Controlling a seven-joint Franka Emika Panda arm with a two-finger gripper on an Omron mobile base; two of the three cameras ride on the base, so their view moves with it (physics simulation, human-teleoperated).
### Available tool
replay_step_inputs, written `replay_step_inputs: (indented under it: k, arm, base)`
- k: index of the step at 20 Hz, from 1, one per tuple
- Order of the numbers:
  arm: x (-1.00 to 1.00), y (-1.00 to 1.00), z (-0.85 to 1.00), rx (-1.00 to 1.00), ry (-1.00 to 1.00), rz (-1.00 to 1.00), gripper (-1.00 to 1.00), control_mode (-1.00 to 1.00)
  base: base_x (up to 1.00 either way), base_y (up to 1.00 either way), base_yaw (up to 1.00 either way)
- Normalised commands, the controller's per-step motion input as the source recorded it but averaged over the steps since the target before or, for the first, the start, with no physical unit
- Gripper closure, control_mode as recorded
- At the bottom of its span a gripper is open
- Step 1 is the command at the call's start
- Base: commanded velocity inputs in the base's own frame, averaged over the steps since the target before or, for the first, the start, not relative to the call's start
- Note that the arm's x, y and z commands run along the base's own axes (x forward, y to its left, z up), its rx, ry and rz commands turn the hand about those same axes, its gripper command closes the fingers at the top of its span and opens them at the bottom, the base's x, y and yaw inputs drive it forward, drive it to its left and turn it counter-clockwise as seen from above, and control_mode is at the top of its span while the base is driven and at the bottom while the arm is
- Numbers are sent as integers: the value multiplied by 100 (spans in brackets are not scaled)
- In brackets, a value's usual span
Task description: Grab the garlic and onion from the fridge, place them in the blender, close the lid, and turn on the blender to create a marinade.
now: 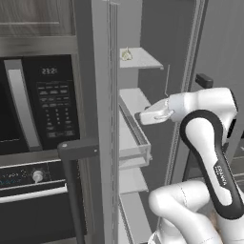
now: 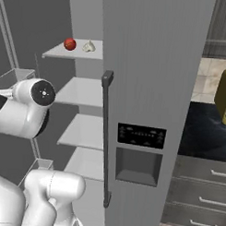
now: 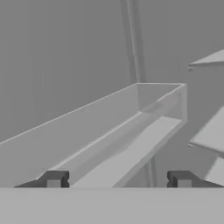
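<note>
Nearest, in the hand view: gripper (image 3: 117,179) with its two dark tips well apart, nothing between them, so released and carrying nothing. Pointed at the clear door bin (image 3: 131,131), not at any food. Judged step: reaching into the open fridge (image 2: 153,65) for the garlic, not yet near it.

Seen from the left base view, hand (image 1: 155,113) level with a middle shelf (image 1: 136,101), just beside the door bin's rim. Too low and aimed the wrong way for the pick.

Farther and higher: top shelf (image 2: 75,52), carrying the garlic (image 2: 89,46), a small pale bulb, just beside a red round thing (image 2: 69,44). Possibly the onion, though hard to tell for sure at this size. Same pale bulb visible in the left base view (image 1: 127,55), near the shelf's inner end.

To do it well, probably:
- Lift the hand clear of the door bin first, then swing toward the shelves, to avoid clipping the bin's wall.
- Rise above the middle shelf's front edge before going in.
- Approach the garlic from the front, tips spread either side of the bulb, away from the red neighbour to avoid knocking it off.
- Close only once the bulb sits between the tips; lumpy and uneven, likely to roll if nudged.
</note>
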Motion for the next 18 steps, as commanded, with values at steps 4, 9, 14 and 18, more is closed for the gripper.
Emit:
replay_step_inputs:
  k: [4,9,14,18]
  arm:
    - [-11,83,-8,0,2,7,-100,-100]
    - [-13,5,1,3,1,4,-100,-100]
    - [18,-84,74,3,0,-16,-100,-100]
    - [97,1,86,0,-1,-21,-100,-100]
  base:
    - [0,0,0]
    - [0,0,0]
    - [0,0,0]
    - [0,0,0]
